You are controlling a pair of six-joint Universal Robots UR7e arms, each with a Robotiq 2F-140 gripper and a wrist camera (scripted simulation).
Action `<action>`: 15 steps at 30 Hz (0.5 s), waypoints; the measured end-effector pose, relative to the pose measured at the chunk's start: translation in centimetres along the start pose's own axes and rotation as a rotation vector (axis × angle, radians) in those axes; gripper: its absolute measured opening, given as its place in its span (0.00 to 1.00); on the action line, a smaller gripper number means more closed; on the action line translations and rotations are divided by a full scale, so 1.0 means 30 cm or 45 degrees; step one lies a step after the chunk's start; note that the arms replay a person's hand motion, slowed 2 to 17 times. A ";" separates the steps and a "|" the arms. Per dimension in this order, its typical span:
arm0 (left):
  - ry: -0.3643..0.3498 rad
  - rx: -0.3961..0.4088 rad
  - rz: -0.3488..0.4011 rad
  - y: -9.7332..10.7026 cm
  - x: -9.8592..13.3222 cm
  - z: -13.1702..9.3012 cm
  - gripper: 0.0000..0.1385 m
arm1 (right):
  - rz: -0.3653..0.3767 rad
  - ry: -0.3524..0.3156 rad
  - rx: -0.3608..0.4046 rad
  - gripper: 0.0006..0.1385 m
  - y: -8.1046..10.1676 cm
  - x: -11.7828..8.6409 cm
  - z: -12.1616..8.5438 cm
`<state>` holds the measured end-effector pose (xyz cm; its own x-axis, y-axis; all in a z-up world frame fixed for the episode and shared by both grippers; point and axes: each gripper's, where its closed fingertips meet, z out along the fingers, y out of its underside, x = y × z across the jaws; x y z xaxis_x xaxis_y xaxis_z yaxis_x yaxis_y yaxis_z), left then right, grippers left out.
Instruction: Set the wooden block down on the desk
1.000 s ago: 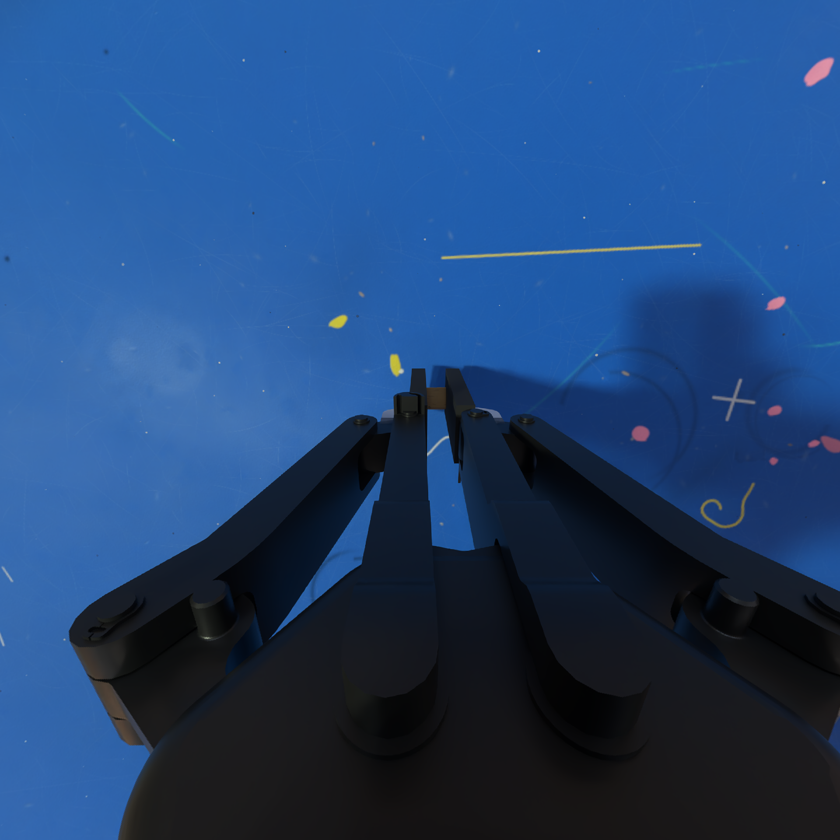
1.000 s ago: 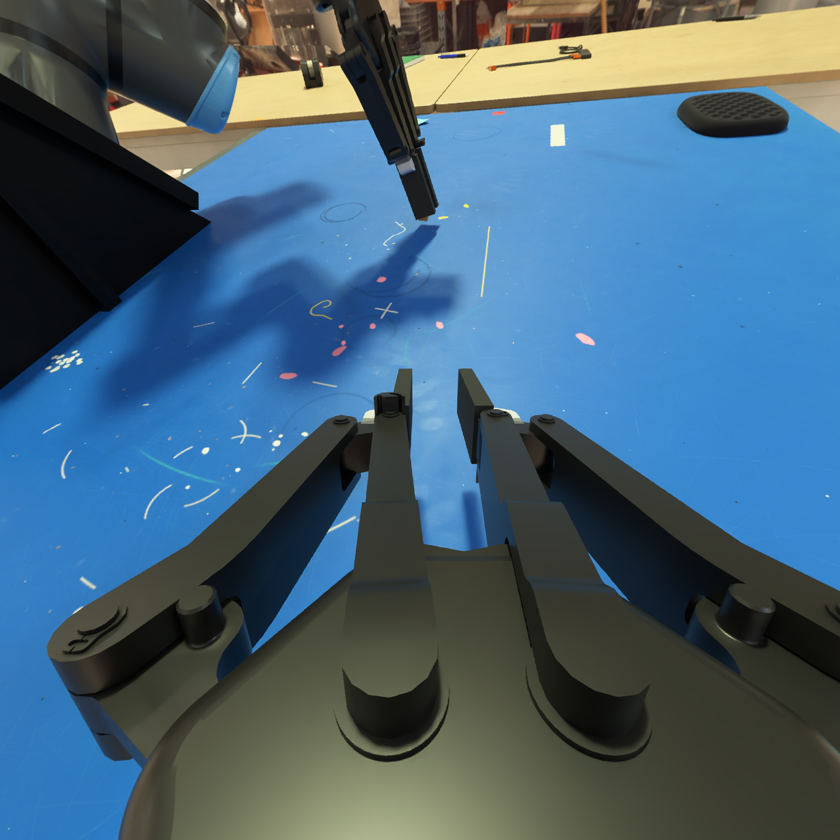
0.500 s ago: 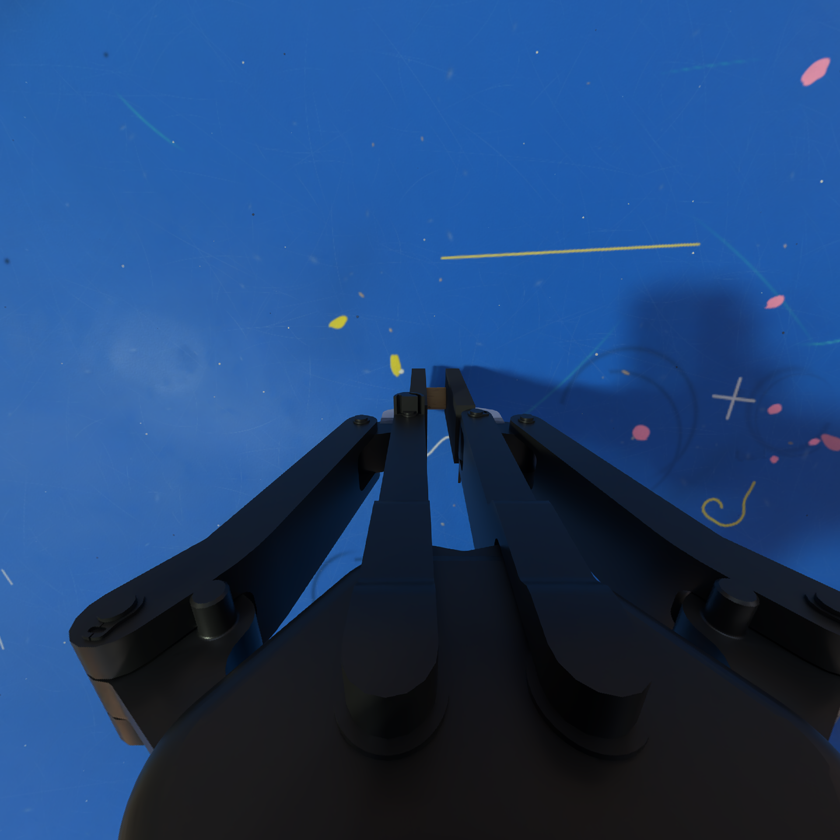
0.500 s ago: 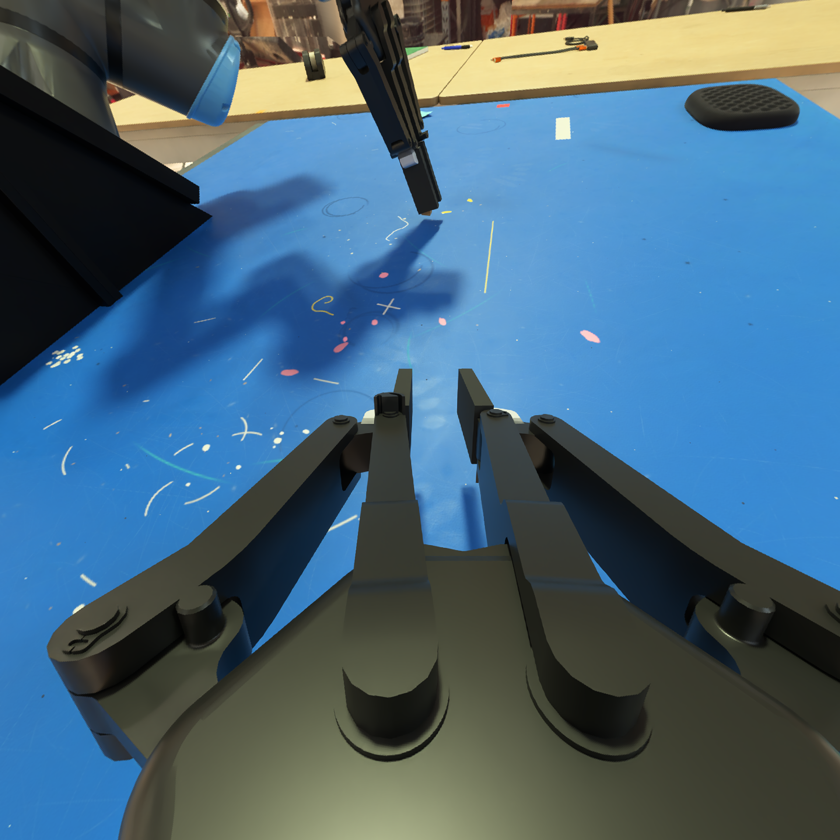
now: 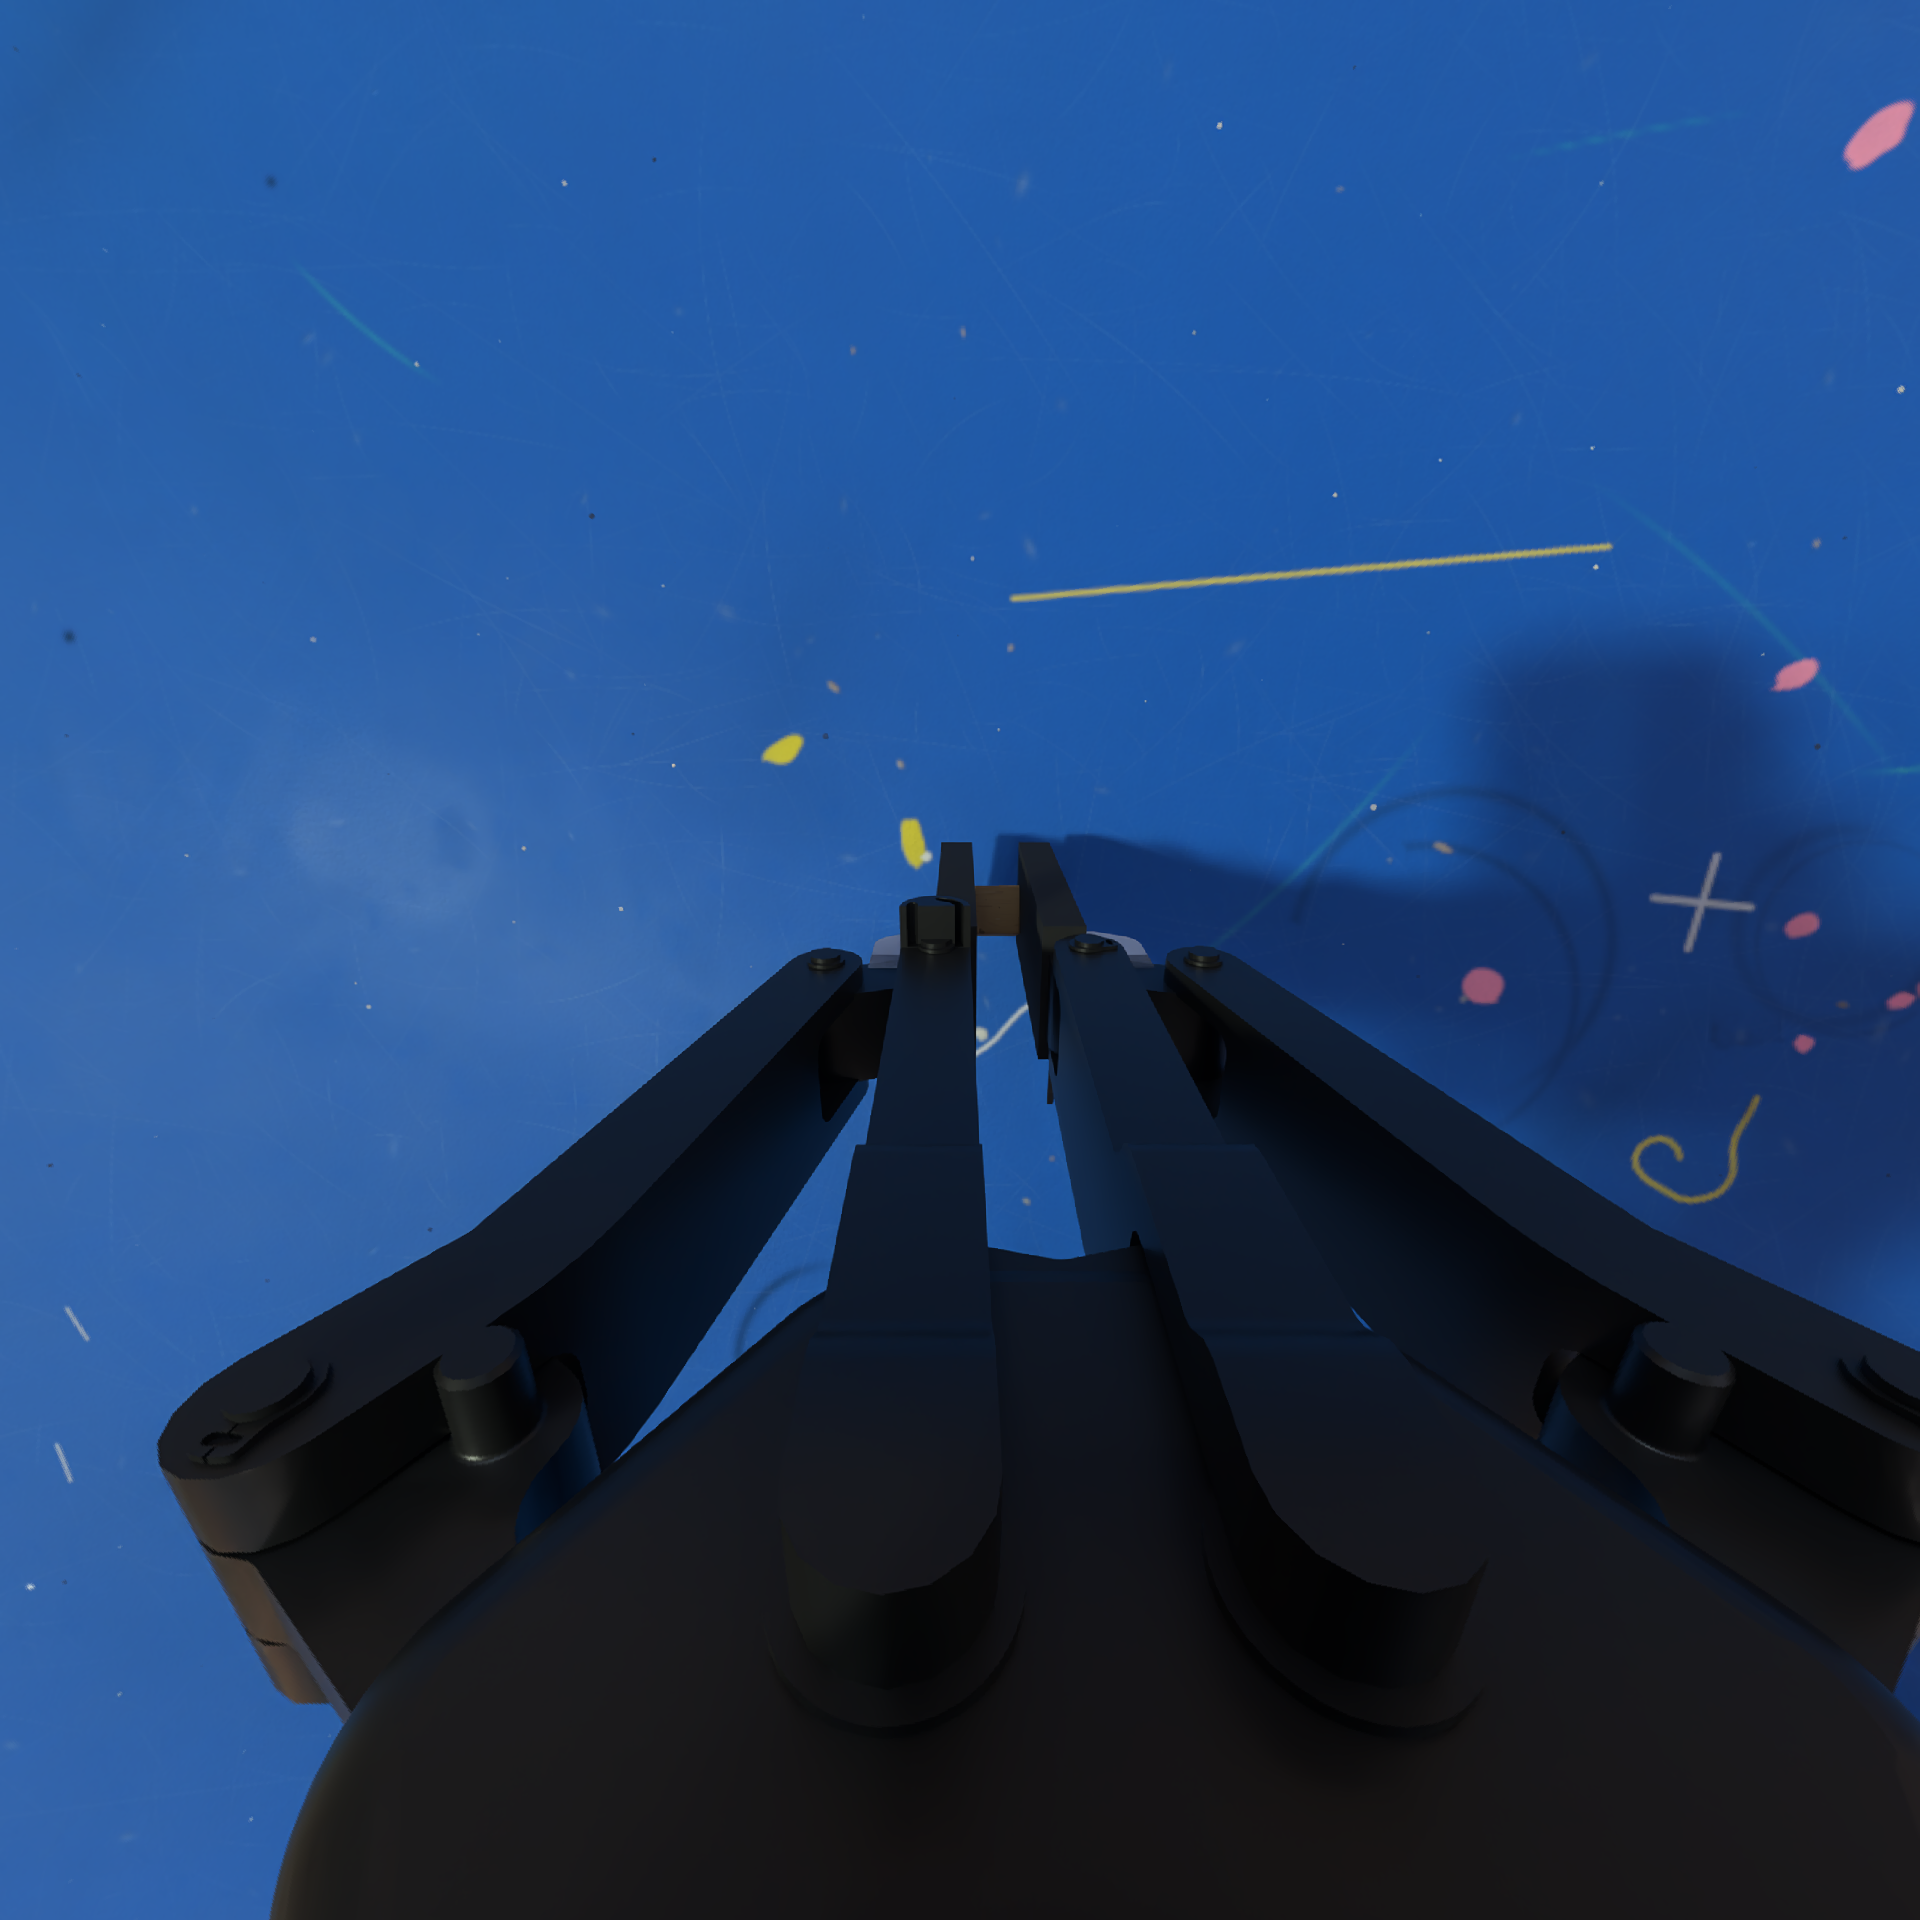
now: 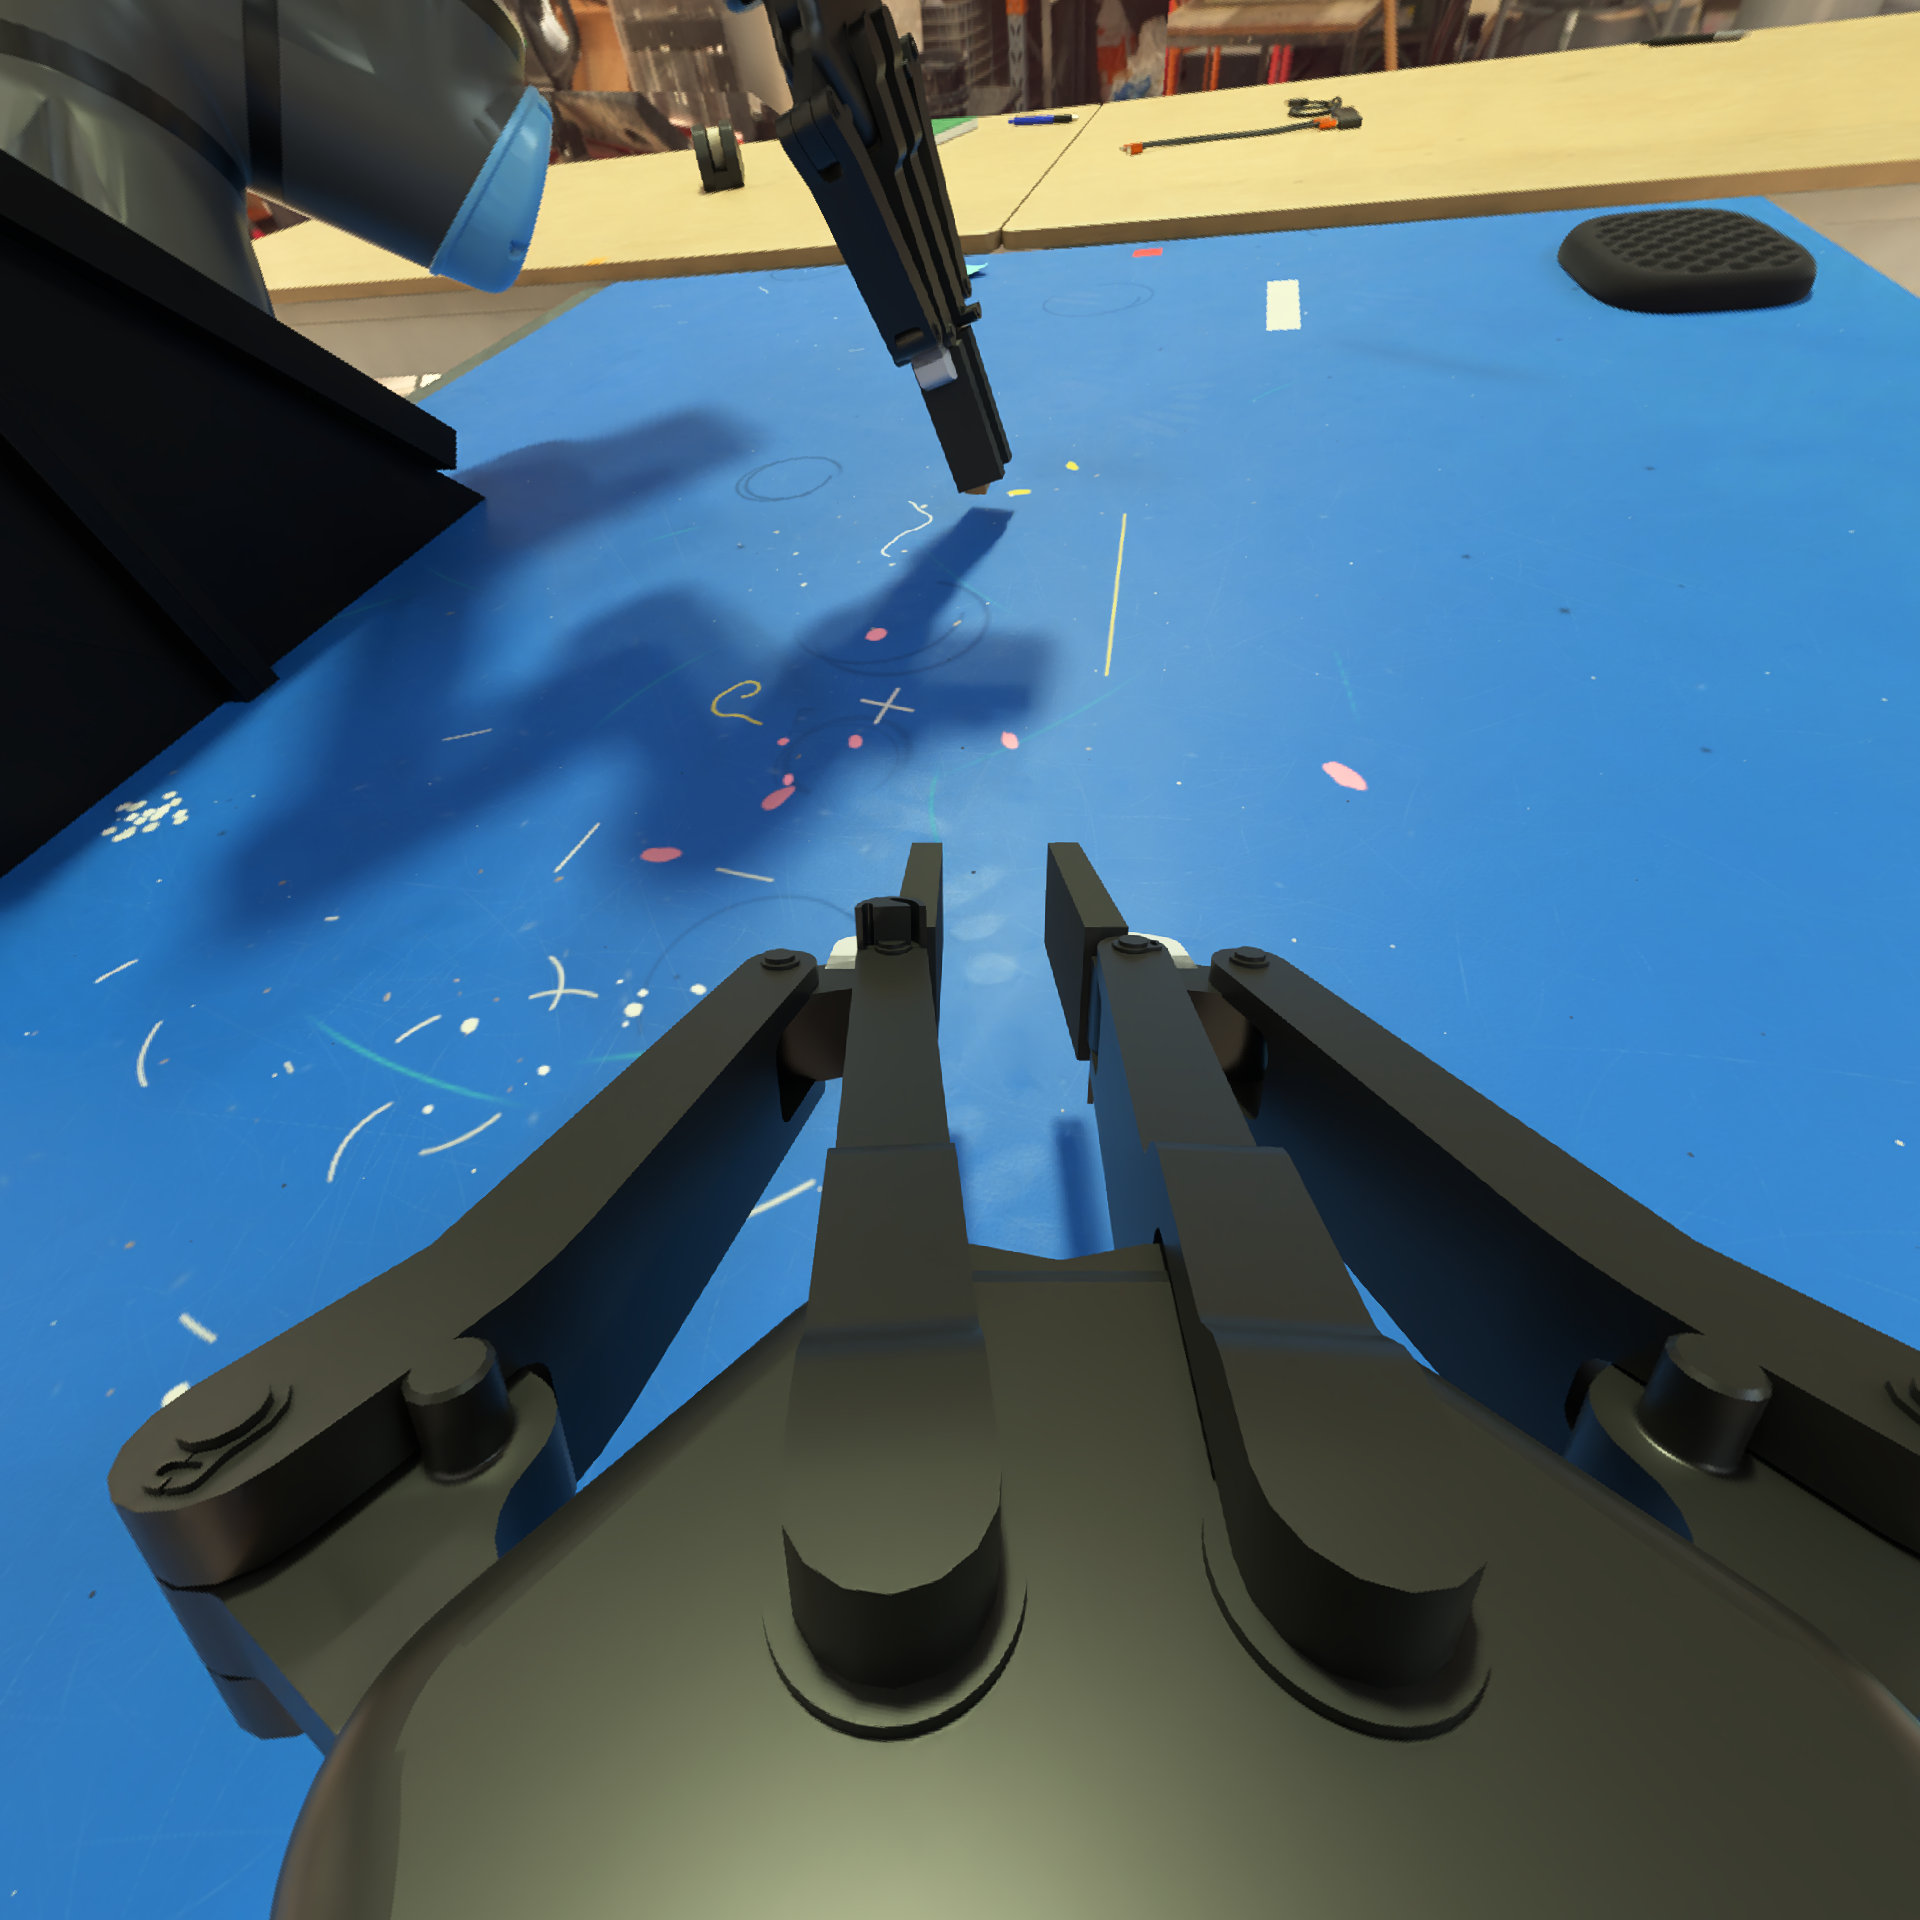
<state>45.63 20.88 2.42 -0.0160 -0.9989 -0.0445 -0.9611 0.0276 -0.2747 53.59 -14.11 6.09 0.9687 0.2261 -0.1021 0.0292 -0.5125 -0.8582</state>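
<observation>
My left gripper (image 5: 995,868) is shut on a small wooden block (image 5: 997,909), a tan sliver pinched between its fingertips. It hangs a little above the blue desk (image 5: 520,520). In the right wrist view the left gripper (image 6: 975,480) points down at the desk, and the block's tan tip (image 6: 975,486) shows just above the surface with its shadow below. My right gripper (image 6: 992,883) is open and empty, low over the blue desk (image 6: 1455,727), nearer the camera than the left one.
A black perforated pad (image 6: 1688,260) lies at the desk's far right corner. A dark robot base (image 6: 156,499) stands at the left. A wooden bench (image 6: 1455,156) with small tools runs behind the desk. Paint marks dot the surface.
The left gripper has risen very slightly over the desk with the block still held. The right gripper has shifted a little; its jaws stay open.
</observation>
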 end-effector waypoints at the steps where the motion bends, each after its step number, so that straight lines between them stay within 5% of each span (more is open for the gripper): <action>1: -0.003 0.005 0.001 -0.002 -0.001 -0.002 0.09 | 0.000 0.000 0.002 0.19 -0.001 0.000 -0.001; 15: 0.002 0.155 -0.002 -0.046 0.003 -0.085 0.09 | 0.002 0.004 0.023 0.19 -0.010 0.004 -0.011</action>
<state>46.26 20.65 5.24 -0.0150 -0.9990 -0.0424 -0.9206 0.0303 -0.3893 53.78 -14.19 6.51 0.9695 0.2228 -0.1019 0.0232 -0.4975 -0.8672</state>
